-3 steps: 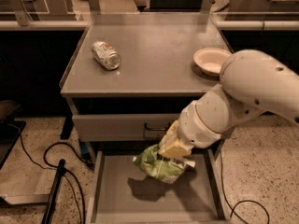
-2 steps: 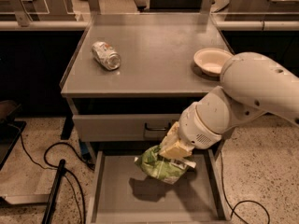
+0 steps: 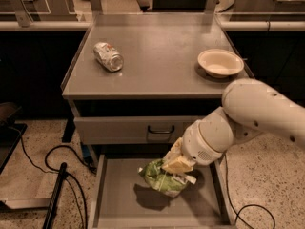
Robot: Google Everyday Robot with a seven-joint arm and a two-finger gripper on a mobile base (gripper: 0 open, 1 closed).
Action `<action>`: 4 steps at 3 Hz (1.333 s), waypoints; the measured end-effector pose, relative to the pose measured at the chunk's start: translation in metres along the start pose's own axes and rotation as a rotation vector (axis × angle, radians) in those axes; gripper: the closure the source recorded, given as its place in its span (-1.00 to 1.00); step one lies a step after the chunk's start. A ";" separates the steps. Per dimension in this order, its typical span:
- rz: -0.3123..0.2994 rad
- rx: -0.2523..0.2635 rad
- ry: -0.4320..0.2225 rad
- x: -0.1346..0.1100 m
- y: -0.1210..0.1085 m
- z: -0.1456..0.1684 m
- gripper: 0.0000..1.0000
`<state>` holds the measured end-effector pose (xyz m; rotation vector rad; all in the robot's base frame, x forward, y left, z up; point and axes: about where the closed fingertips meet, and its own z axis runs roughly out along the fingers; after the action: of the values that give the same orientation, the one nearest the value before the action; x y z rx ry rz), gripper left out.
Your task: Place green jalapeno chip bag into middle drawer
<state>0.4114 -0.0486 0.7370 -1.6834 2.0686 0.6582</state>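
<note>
ok so the arm just dipped a bit in the last second, and the gripper is down at about 6 o'clock from the cabinet top, pinched tight on the top edge of the green jalapeno chip bag. bag now hangs lower inside the open middle drawer, close over its own shadow, can't tell if it's touching the floor. I'd say lowering it the rest of the way and letting go is all that's left. crushed can at 10 o'clock and bowl at 2 o'clock sit up top
</note>
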 end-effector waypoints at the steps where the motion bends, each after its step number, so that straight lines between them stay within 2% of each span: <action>1: 0.061 -0.017 -0.033 0.031 -0.013 0.041 1.00; 2: 0.099 -0.046 -0.054 0.051 -0.024 0.069 1.00; 3: 0.135 -0.087 -0.047 0.061 -0.031 0.088 1.00; 4: 0.135 -0.087 -0.047 0.061 -0.031 0.088 1.00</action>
<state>0.4300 -0.0508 0.6268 -1.5675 2.1631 0.8338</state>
